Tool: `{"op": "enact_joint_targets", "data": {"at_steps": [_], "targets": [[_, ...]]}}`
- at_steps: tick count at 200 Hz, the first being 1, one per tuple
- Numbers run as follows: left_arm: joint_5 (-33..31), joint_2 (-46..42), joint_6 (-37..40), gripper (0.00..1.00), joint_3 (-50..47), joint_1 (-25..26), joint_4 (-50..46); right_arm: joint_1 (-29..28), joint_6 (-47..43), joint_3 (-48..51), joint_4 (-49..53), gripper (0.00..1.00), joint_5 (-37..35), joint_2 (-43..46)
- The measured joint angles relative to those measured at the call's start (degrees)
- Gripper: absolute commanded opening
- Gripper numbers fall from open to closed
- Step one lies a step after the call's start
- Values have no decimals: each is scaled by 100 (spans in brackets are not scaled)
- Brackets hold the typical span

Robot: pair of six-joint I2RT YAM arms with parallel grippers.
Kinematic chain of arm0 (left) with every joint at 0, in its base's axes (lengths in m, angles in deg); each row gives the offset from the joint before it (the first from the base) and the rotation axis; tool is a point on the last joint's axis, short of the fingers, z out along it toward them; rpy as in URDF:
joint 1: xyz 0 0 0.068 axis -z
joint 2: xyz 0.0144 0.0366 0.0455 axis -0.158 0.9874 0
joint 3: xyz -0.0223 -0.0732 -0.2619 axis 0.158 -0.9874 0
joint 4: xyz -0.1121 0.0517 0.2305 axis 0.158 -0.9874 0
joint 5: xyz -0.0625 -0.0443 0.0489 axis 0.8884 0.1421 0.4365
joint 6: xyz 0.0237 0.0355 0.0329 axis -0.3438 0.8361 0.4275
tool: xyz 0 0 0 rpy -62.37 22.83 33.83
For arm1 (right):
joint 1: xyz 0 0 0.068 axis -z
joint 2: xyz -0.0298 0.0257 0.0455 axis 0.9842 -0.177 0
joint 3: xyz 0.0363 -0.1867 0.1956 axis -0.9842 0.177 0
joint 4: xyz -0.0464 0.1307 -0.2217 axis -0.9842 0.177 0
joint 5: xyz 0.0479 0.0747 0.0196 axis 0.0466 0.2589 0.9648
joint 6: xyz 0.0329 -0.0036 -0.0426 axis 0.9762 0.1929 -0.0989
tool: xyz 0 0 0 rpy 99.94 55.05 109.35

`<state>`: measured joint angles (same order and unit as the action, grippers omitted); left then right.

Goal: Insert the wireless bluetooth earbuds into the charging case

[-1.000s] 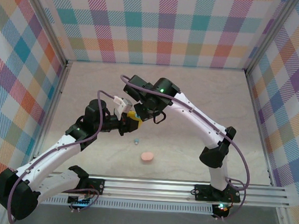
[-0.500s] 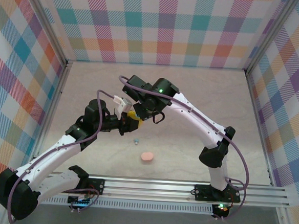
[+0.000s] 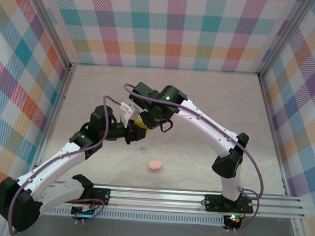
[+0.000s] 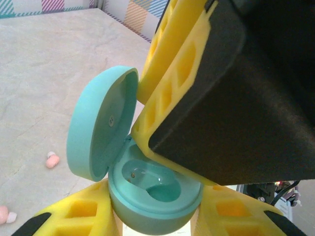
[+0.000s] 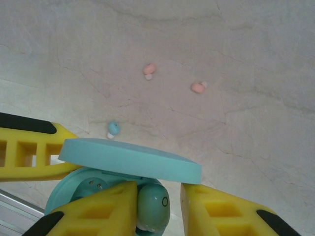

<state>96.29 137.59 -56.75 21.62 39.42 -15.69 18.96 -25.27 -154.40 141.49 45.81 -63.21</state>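
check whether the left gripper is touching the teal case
Touching. The left wrist view shows the left gripper, fingers pressed against both sides of the teal case.

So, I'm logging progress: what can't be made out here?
Left wrist: part of the case's base, behind the other arm's finger.
Right wrist: part of the case's base, behind the right claw's finger.
Top: loose bud, too small for detail.

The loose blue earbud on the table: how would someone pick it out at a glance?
Find the open teal charging case held above the middle of the pale table. In the right wrist view, on the tabletop just past its lid lies the blue earbud. It alone there is blue; the two pink earbuds lie farther off.
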Motion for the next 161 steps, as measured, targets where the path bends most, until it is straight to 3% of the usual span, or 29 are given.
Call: {"op": "enact_joint_targets", "data": {"at_steps": [102,161], "targets": [[13,-33,-232,0,-162,0,848,33,-24,-435,-208,40,645,557],[-234,-326,-249,0,-186,0,710,671,-2,1543,-1482,53,1132,2424]]}}
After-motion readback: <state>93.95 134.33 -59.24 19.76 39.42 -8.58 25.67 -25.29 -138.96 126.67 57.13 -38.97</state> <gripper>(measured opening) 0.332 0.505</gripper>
